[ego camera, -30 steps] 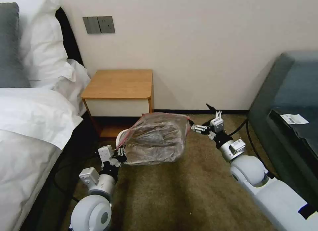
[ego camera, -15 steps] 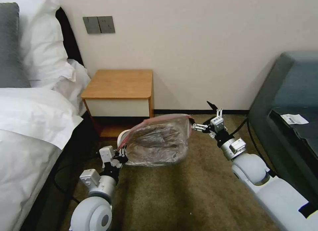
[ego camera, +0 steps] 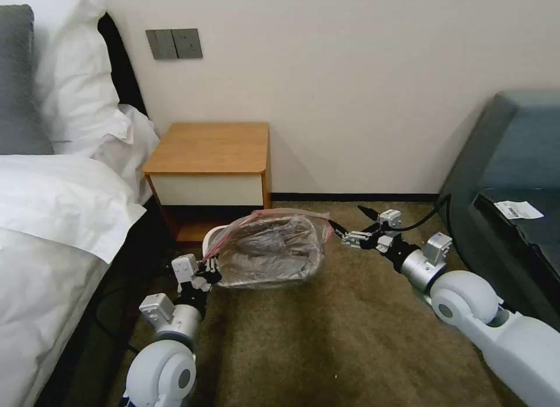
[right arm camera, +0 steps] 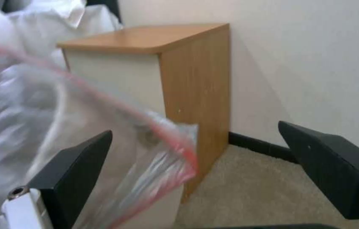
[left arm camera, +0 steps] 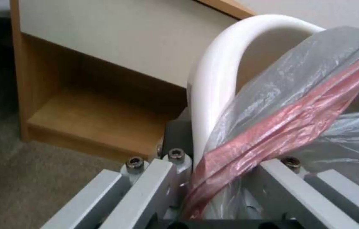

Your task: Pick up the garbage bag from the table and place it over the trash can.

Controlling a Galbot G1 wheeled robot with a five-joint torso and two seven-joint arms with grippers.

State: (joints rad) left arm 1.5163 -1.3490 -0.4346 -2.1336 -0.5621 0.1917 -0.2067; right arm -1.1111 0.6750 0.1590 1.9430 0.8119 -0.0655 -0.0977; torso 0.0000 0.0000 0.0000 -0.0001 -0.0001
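The bag (ego camera: 271, 251), thin wrinkled grey film with a red-pink band along its edge, is draped over the bin (ego camera: 211, 237), whose cream rolled rim peeks out at the left. Both sit on the carpet just in front of the nightstand (ego camera: 211, 147), with its bare orange-brown top and white drawer front.

One garbage bag (ego camera: 271, 251), one trash can (left arm camera: 213, 79), one nightstand (ego camera: 210, 147), two grippers, two pillows
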